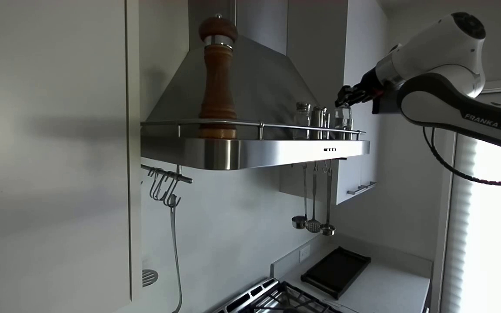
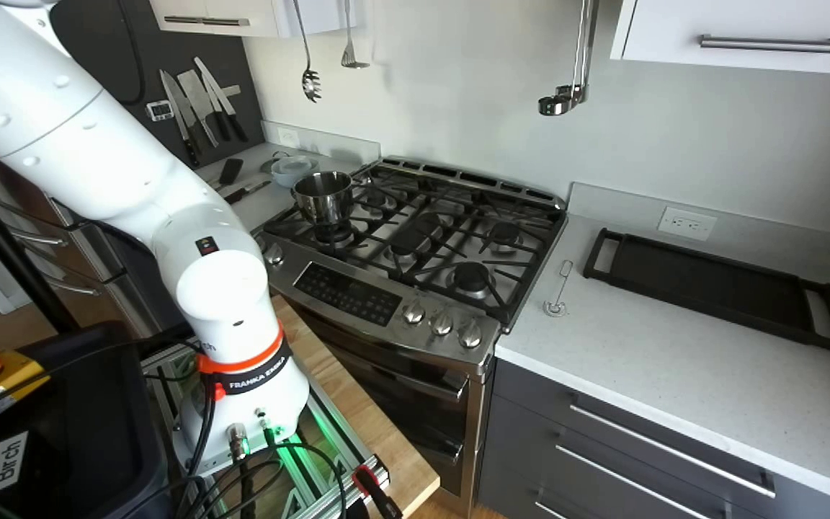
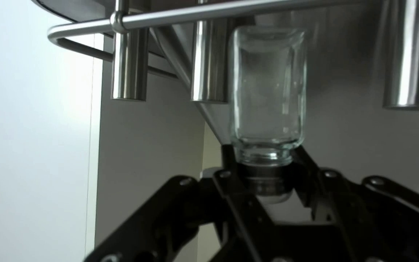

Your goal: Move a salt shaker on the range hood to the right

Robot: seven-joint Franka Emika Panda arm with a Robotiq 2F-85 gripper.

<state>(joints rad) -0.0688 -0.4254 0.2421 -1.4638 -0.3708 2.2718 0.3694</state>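
- While its metal cap is pinched on both sides by the black gripper (image 3: 265, 162), a clear glass salt shaker (image 3: 267, 87) is shown base-up in the wrist view, where the scene is turned upside down.
- In an exterior view, the salt shaker is held upright at the far end of the range hood (image 1: 276, 154), near the thin rail (image 1: 285, 126); whether its base is rested on the metal cannot be told.
- Three steel cylinders (image 3: 129, 65) are seen close by in the wrist view, two to one side and one to the other, the lone one cut off by the edge.
- Farther along the rim, a glass jar (image 1: 302, 121) with a metal top is lined up behind the rail, and at the near end a tall wooden pepper mill (image 1: 218, 82) is stood upright.
- Below the hood, long-handled utensils (image 1: 313, 226) are hung.
- In both exterior views, a flat black griddle plate (image 2: 710, 285) is laid on the pale counter (image 2: 638, 375).
- A steel pot (image 2: 323, 196) is set on the gas stove (image 2: 346, 292), before which the white robot arm (image 2: 119, 166) is mounted.
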